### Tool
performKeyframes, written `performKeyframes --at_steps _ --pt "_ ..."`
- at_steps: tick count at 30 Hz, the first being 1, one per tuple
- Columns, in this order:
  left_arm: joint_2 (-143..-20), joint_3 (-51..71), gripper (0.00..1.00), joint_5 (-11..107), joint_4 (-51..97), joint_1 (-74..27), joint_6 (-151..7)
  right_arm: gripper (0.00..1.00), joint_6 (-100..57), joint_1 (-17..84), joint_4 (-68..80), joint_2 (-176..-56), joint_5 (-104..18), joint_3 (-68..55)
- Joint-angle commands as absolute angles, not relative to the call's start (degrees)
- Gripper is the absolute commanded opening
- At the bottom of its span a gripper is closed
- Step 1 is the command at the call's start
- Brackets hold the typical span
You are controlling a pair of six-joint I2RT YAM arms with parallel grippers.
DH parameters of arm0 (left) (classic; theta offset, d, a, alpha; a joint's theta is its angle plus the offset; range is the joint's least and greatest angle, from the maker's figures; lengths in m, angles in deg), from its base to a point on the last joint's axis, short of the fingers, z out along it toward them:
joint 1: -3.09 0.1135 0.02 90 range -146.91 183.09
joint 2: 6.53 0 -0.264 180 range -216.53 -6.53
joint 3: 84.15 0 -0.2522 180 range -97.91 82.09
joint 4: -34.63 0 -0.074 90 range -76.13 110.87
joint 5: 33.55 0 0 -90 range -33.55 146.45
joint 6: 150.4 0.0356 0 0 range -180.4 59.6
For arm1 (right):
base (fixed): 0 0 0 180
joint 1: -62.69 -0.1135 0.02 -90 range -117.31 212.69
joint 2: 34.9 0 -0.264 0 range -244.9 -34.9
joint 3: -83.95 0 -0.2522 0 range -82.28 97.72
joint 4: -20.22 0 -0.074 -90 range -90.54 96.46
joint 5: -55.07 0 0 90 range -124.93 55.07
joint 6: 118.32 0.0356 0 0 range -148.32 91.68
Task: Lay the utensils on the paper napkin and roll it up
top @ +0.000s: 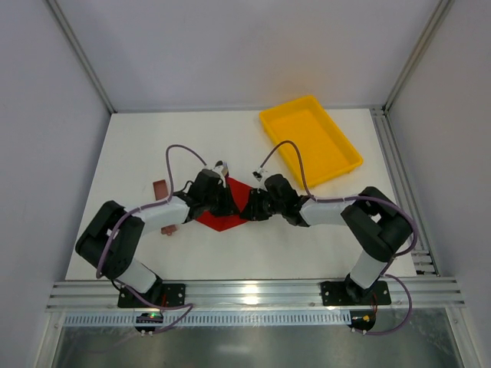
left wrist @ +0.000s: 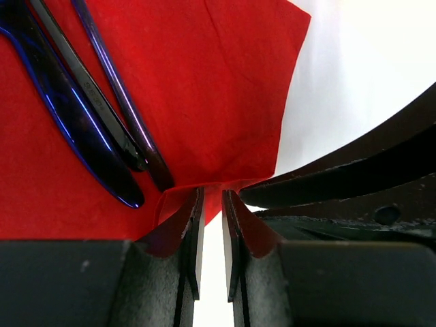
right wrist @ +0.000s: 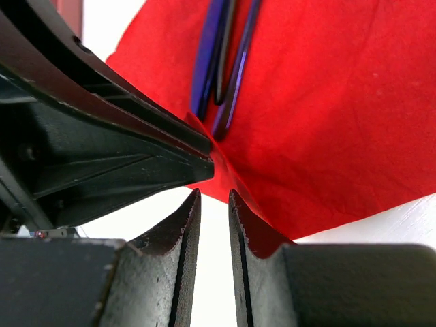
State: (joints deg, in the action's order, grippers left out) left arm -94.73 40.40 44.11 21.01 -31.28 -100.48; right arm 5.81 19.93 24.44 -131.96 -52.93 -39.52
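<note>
Pinching a puckered edge of the paper napkin [left wrist: 218, 88] between nearly closed fingers, the left gripper [left wrist: 212, 193] holds the red sheet in a small raised peak at its tips, and creases fan away from that spot. The utensils [left wrist: 75, 129] lie on the napkin, blue-purple and black pieces packed side by side, their near ends just beside the pinched peak. The right gripper [right wrist: 214, 193] faces the left one from the opposite side, tips close against it. Its jaws stand only a narrow slit apart, and the napkin's edge runs right at its tips and behind one finger. I cannot tell whether any paper is actually caught between them. Seen from above, both arms meet over the napkin near the middle of the white tabletop [top: 138, 153] and hide much of the sheet, though its far part and near red corner show between them. A yellow tray [top: 307, 134] sits well apart at the far right. A small brownish-red block [top: 160, 188] lies off the napkin, beside the left arm.
</note>
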Motion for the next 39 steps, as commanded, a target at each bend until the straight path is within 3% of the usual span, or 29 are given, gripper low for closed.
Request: performKeyframes --at_steps 1,12,24,39 --pt "-95.8 38.2 0.2 45.5 21.0 -31.4 -99.2 0.25 4.3 20.1 25.9 -132.6 -52.5 -37.4" --pt "-95.4 37.4 0.19 48.2 18.1 -31.5 -98.1 0.25 5.2 20.1 23.7 -134.5 -47.9 -37.5" --pt "-86.0 41.6 0.2 48.7 16.5 -32.0 -100.3 0.24 7.4 20.1 23.1 -135.4 -46.6 -38.9" --pt "-92.5 46.1 0.17 49.9 22.2 -33.6 -103.2 0.24 10.5 20.1 21.8 -134.2 -46.0 -40.8"
